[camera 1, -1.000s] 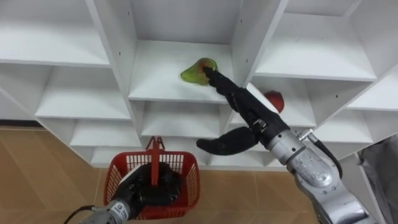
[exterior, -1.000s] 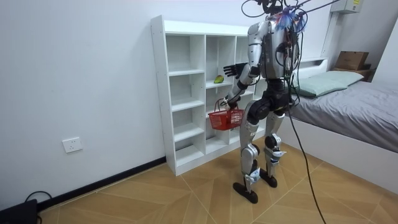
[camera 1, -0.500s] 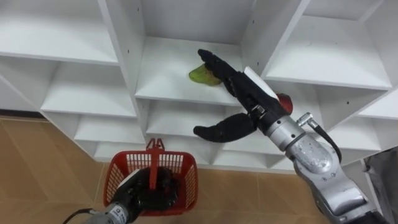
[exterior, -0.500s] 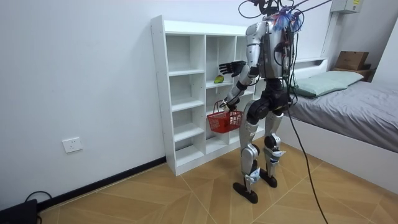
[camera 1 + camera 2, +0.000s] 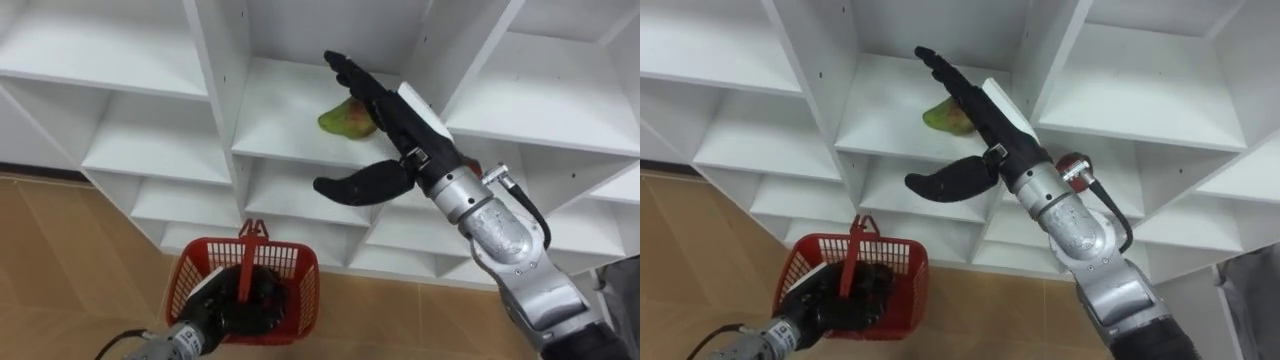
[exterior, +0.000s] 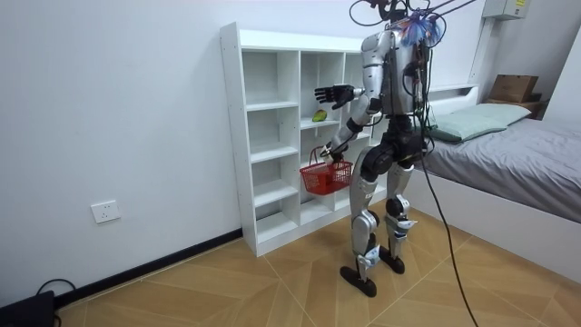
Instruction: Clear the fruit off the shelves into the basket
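fingers (image 5: 352, 78) of the right hand (image 5: 398, 122) reached out straight and close together, over the far right side of the green-yellow fruit (image 5: 338, 120), thumb spread well apart below. whether they touched it could not be told. the fruit lay in the middle compartment of the white closet (image 5: 218, 70). near and low on the left, the left hand (image 5: 205, 312) curled on the red basket (image 5: 300, 278).

Silver forearm, black right hand (image 5: 385, 110)

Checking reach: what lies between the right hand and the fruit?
Nothing: the room view shows a bare gap between open right hand and fruit. The left hand grips the red basket.
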You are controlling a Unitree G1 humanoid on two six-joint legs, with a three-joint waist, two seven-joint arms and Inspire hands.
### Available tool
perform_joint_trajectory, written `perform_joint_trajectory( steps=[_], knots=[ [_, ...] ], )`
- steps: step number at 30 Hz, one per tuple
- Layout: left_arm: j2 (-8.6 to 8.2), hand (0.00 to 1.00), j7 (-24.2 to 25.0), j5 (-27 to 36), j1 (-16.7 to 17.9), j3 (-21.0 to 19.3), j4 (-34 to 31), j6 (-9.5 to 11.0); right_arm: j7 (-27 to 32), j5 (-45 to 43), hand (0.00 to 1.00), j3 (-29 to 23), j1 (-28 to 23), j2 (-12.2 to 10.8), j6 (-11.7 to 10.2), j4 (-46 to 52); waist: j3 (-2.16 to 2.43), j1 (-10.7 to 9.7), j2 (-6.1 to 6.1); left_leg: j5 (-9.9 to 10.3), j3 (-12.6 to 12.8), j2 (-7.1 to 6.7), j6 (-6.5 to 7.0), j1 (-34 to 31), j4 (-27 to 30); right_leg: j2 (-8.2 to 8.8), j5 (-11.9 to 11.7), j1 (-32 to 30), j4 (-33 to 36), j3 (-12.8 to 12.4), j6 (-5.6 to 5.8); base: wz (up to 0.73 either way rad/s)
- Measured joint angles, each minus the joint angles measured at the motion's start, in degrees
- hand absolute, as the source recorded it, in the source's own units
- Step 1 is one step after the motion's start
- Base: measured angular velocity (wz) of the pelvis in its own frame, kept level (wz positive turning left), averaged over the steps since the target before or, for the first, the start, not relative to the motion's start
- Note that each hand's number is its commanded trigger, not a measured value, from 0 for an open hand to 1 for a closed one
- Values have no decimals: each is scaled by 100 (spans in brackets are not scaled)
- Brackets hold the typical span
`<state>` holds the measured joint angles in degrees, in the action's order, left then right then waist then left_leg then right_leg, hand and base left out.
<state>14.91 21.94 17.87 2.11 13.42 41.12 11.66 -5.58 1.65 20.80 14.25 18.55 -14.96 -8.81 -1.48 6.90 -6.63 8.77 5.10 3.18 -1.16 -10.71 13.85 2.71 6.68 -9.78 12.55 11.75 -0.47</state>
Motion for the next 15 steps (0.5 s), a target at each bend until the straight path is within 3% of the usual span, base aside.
perform_joint_trajectory(
  steps=[11,15],
  knots=[
    [-19,100,-57,51,29,124,326,-73,182,-228,0,8,618,-34,79,-646,-57,-15,-156,-12,-278,-76,4,19,16,69,77,152,5,276,34,13],
    [-18,100,-52,49,22,146,327,-86,211,-266,0,6,722,-31,80,-652,-55,-26,-162,-11,-363,-88,5,-52,65,76,80,145,5,358,38,11]
  ],
)
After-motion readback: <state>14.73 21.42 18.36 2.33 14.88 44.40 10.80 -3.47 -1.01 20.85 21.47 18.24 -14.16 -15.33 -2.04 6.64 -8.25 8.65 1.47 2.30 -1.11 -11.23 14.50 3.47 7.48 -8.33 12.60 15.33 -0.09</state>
